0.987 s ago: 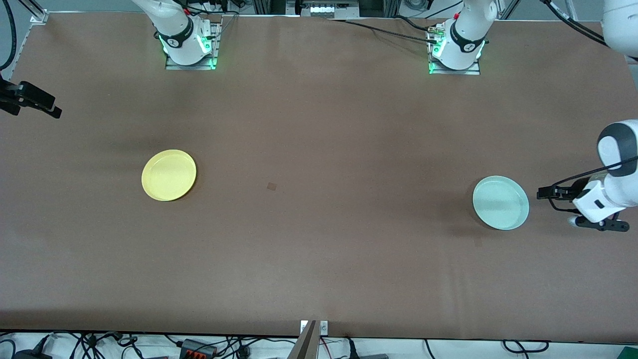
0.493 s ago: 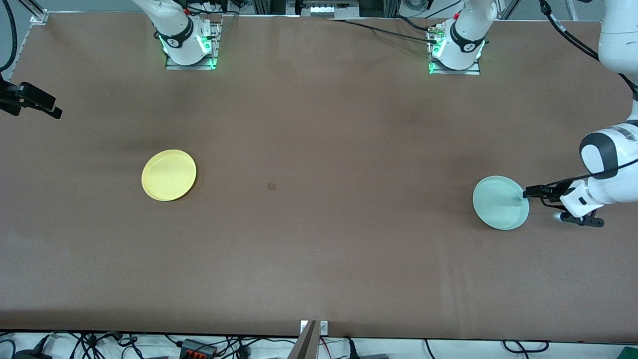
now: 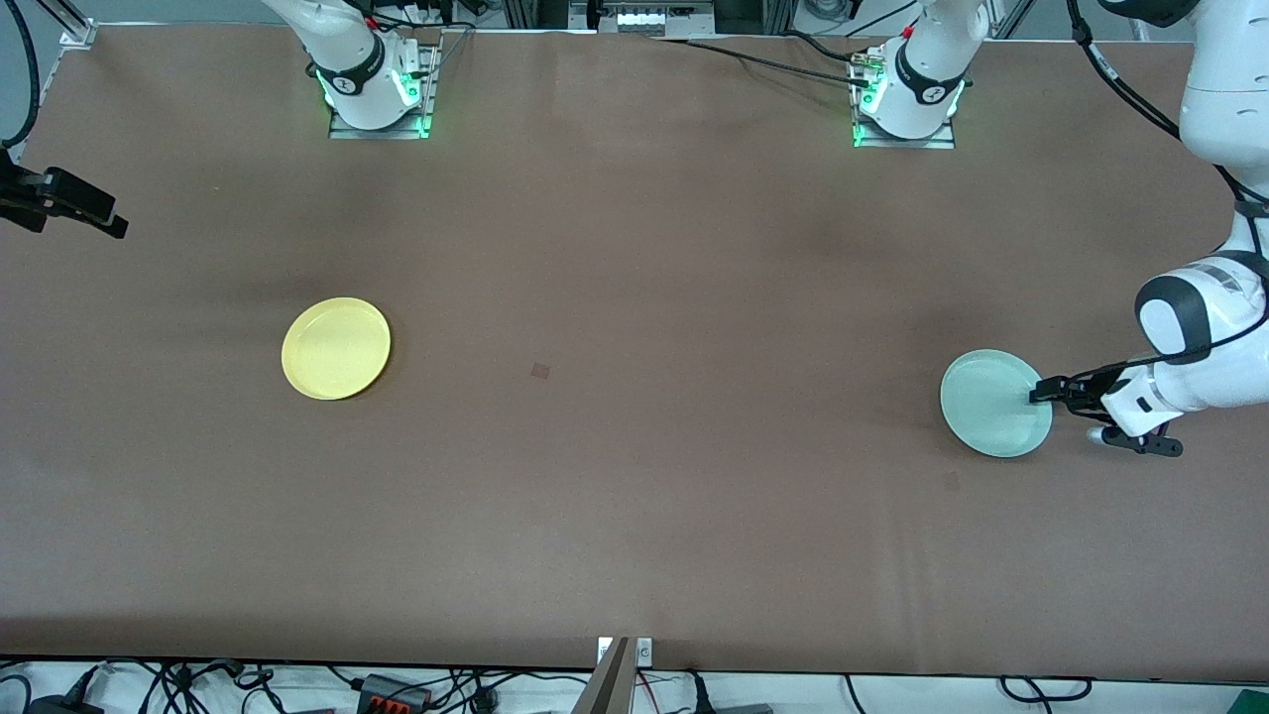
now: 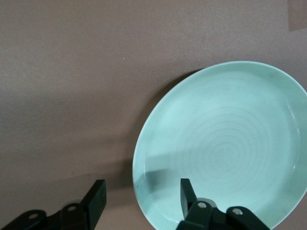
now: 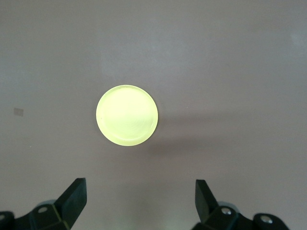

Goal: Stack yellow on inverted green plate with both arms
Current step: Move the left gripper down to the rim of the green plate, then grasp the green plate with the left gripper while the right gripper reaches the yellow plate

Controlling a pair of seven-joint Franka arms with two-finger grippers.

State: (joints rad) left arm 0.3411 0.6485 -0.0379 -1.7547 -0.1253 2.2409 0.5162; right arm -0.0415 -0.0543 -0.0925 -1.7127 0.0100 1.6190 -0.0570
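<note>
The yellow plate [image 3: 336, 348] lies rim up on the brown table toward the right arm's end, also seen from high above as the yellow plate [image 5: 126, 115]. The green plate [image 3: 995, 403] lies rim up toward the left arm's end. My left gripper [image 3: 1036, 394] is low at that plate's edge. In the left wrist view the left gripper [image 4: 141, 201] is open and straddles the rim of the green plate [image 4: 225, 143], one finger over the inside and one outside, neither touching it. My right gripper [image 3: 104, 220] waits high up at its end of the table; the right gripper [image 5: 139, 199] is open and empty.
The two arm bases [image 3: 377, 94] [image 3: 907, 99] stand along the table edge farthest from the front camera. A small dark square mark [image 3: 540, 371] sits mid-table between the plates. Cables lie off the table's nearest edge.
My left gripper has moved in from beside the green plate until its fingers reach over the rim. Both plates and the right arm have stayed put.
</note>
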